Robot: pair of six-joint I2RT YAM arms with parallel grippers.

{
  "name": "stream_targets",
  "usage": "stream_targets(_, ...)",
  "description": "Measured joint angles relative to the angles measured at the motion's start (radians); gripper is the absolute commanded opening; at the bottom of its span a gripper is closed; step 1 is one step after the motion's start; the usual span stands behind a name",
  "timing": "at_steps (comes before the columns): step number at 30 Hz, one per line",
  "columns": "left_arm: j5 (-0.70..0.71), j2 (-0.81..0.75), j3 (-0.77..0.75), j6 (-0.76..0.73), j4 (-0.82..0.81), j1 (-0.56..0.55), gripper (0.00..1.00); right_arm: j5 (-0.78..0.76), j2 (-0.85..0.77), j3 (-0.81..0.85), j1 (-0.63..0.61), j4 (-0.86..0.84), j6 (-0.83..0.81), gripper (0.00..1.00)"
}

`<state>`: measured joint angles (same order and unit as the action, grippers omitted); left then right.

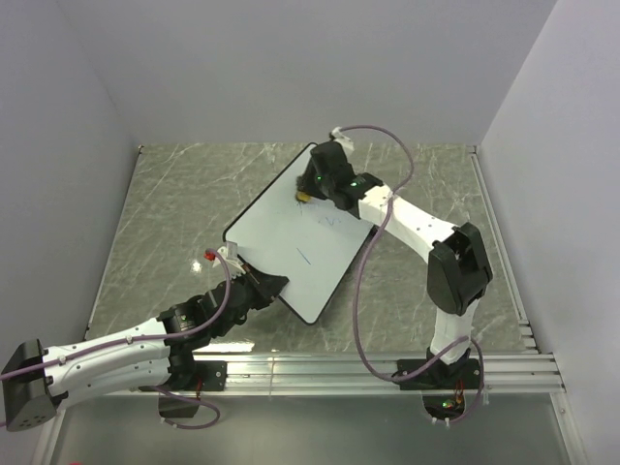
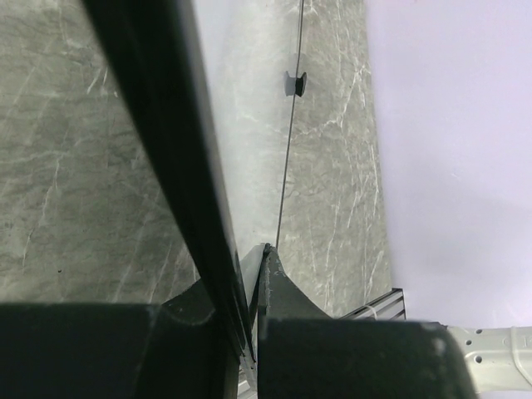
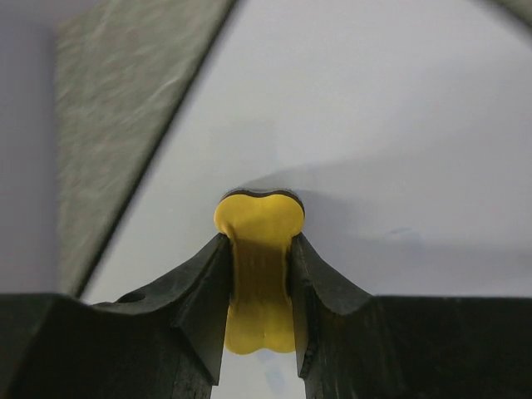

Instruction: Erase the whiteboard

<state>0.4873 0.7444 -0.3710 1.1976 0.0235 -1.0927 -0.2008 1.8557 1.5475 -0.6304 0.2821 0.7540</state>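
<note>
The whiteboard (image 1: 291, 242) lies tilted across the marble table, white with a black rim and faint blue marks near its middle and far side. My left gripper (image 1: 274, 284) is shut on the board's near edge; in the left wrist view the black rim (image 2: 179, 158) runs between the fingers. My right gripper (image 1: 308, 192) is shut on the yellow bone-shaped eraser (image 3: 258, 274), whose far end rests on the board face (image 3: 382, 125) near the far corner. The eraser shows as a small yellow spot (image 1: 303, 197) in the top view.
A small red-and-white object (image 1: 215, 256) sits on my left gripper, just left of the board's near corner. Grey walls enclose the table on three sides. A metal rail (image 1: 387, 366) runs along the near edge. Purple cables loop from both arms.
</note>
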Motion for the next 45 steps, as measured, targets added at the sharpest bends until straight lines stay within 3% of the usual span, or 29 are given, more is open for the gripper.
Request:
stream_targets(5, 0.000, 0.000, 0.000, 0.008, 0.000, 0.000, 0.00, 0.079, -0.015, 0.064, -0.129, -0.002, 0.031, 0.00)
stream_targets(10, 0.000, 0.000, 0.000, 0.014, 0.005, 0.000, 0.00, 0.117, -0.079, -0.032, -0.169, -0.048, 0.070, 0.00)
stream_targets(15, 0.002, 0.000, 0.000, 0.024, 0.011, 0.000, 0.00, 0.117, -0.093, -0.096, -0.119, -0.075, 0.075, 0.00)
stream_targets(26, 0.010, 0.000, -0.002, 0.021, 0.007, -0.011, 0.00, 0.093, -0.034, -0.177, 0.114, -0.112, 0.050, 0.00)
stream_targets(34, 0.024, -0.001, -0.003, 0.026, 0.009, -0.025, 0.00, 0.077, -0.023, -0.195, 0.130, -0.140, 0.067, 0.00)
stream_targets(38, 0.027, -0.001, -0.003, 0.024, 0.011, -0.026, 0.00, 0.093, -0.023, -0.159, 0.115, -0.117, 0.092, 0.00)
stream_targets(45, 0.028, -0.002, -0.003, 0.018, 0.011, -0.029, 0.00, 0.193, 0.028, 0.072, -0.013, -0.057, 0.122, 0.00)
